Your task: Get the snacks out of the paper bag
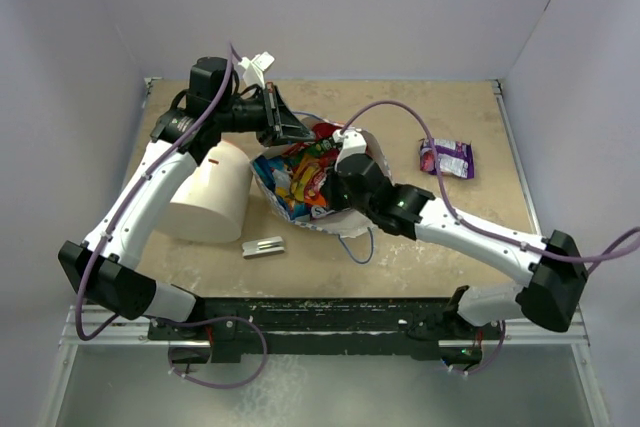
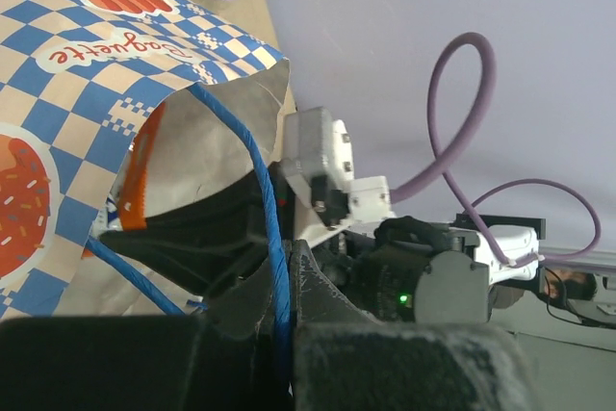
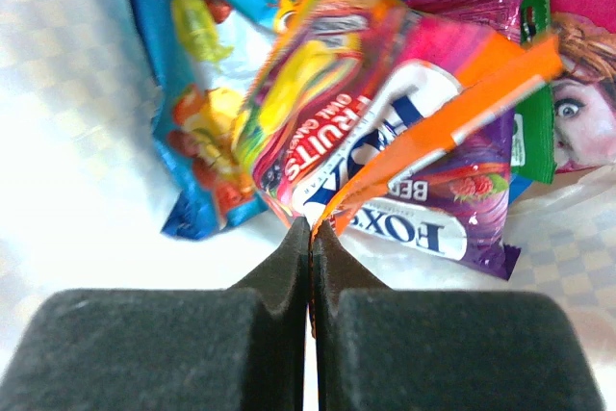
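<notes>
Two pincers, both closed: our right pincer (image 3: pixel 310 230) pinches the corner of an orange-edged packet (image 3: pixel 452 113) among the snacks (image 1: pixel 303 179) inside the paper bag (image 2: pixel 58 93). Our left pincer (image 2: pixel 292 262) clamps the bag's blue string handle (image 2: pixel 260 190). One purple packet (image 1: pixel 447 158) lies on the desk (image 1: pixel 400 267) right of the bag, and a white cylinder (image 1: pixel 210 195) stands left of it.

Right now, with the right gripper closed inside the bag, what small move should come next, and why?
Probably lift the right gripper up and out of the paper bag. Its jaws look shut on the corner of the pink-and-orange packet, and the left gripper pinches the blue string handle, holding the mouth open.
</notes>
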Controlling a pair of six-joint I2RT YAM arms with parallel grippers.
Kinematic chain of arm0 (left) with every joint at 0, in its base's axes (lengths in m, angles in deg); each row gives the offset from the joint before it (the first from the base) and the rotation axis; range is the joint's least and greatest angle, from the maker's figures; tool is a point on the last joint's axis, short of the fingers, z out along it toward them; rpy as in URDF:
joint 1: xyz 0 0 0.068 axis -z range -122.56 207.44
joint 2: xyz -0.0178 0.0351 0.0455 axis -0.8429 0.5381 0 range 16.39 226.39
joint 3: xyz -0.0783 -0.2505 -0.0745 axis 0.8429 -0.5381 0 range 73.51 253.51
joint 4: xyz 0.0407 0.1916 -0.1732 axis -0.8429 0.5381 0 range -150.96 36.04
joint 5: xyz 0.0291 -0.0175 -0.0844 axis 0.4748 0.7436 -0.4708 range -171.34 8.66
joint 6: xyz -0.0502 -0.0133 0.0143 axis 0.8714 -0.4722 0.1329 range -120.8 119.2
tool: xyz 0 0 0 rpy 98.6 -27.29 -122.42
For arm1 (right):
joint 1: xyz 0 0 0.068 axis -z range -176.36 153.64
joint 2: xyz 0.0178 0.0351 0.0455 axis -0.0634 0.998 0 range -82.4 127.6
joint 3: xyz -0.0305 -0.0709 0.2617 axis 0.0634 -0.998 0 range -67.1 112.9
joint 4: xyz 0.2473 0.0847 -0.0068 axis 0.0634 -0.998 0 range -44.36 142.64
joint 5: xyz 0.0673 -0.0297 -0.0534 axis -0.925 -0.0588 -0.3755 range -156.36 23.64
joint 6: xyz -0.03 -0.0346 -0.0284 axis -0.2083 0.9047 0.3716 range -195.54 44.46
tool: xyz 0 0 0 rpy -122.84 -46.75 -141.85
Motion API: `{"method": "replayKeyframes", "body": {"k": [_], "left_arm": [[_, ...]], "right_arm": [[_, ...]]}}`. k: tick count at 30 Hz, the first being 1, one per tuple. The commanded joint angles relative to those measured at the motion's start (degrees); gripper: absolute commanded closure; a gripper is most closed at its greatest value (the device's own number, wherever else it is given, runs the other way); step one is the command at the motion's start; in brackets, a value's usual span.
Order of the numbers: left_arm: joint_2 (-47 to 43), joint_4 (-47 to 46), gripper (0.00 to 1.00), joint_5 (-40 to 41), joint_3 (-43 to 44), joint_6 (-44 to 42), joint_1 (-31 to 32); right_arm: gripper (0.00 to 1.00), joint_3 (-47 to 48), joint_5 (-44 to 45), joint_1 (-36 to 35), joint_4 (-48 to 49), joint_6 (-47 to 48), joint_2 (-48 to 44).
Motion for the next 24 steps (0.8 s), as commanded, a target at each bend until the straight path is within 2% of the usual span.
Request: {"method": "replayKeyframes", "body": {"k": [1, 7, 20, 24], "left_arm": [[-1.8, -1.6, 1.0, -1.1, 2.5, -0.9, 0.4], [-1.6, -1.7, 1.0, -1.6, 1.9, -1.2, 0.4], [-1.4, -0.9, 1.0, -2.2, 0.9, -2.0, 0.4], [-1.0, -0.9, 1.0, -2.3, 0.8, -2.0, 0.4]], "right_arm": [[1.0, 3.2, -5.0, -0.1, -3.1, -1.4, -5.0], [1.0, 10.2, -4.9, 0.0, -11.6, -1.3, -7.4], [1.0, 24.1, -15.9, -0.1, -17.8, 8.2, -13.8], [1.0, 29.3, -16.3, 0.0, -20.4, 11.0, -14.7]]}}
